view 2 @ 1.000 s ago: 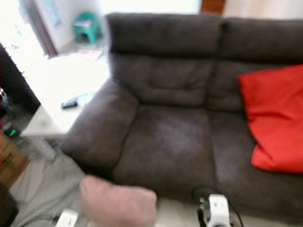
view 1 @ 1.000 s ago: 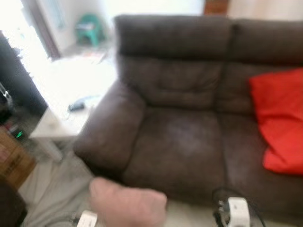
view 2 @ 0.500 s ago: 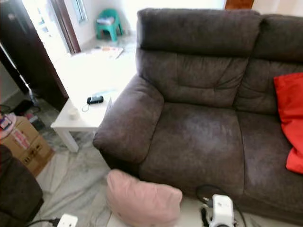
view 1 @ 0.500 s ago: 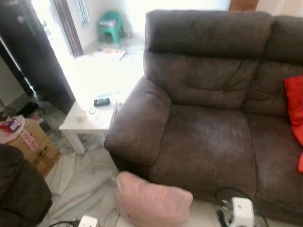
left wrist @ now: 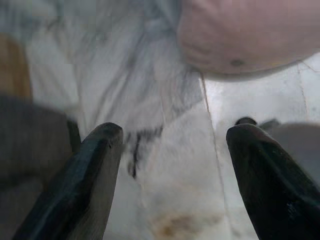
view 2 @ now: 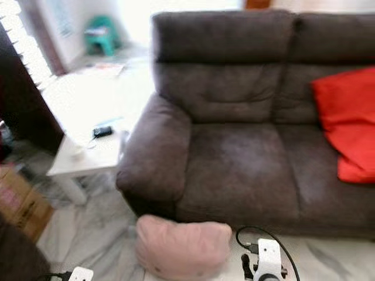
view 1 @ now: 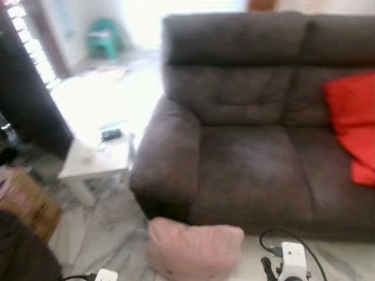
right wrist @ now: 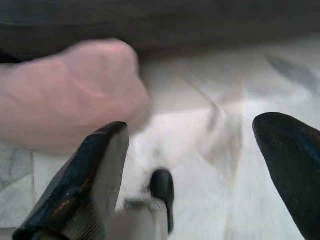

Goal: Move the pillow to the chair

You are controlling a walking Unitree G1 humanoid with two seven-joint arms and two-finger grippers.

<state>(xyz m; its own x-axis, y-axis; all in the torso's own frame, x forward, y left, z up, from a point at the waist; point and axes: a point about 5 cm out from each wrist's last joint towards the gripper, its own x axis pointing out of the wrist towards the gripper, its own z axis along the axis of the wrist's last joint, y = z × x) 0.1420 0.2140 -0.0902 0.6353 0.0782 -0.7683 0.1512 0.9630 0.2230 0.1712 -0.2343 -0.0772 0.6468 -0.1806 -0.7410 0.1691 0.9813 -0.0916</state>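
The pink pillow [view 1: 194, 248] lay on the marble floor [view 1: 111, 237] just in front of the dark brown sofa [view 1: 252, 146], below its left armrest. The left gripper [left wrist: 170, 150] hung over the floor with its fingers [left wrist: 95, 165] spread wide, the pillow near but untouched. The right gripper [right wrist: 200, 150] was likewise spread, holding nothing, the pillow just beside one finger. A red cushion [view 1: 351, 126] leaned at the sofa's right end. A white table [view 1: 96, 155] stood left of the armrest, and a cardboard box [view 1: 26, 202] sat nearby.
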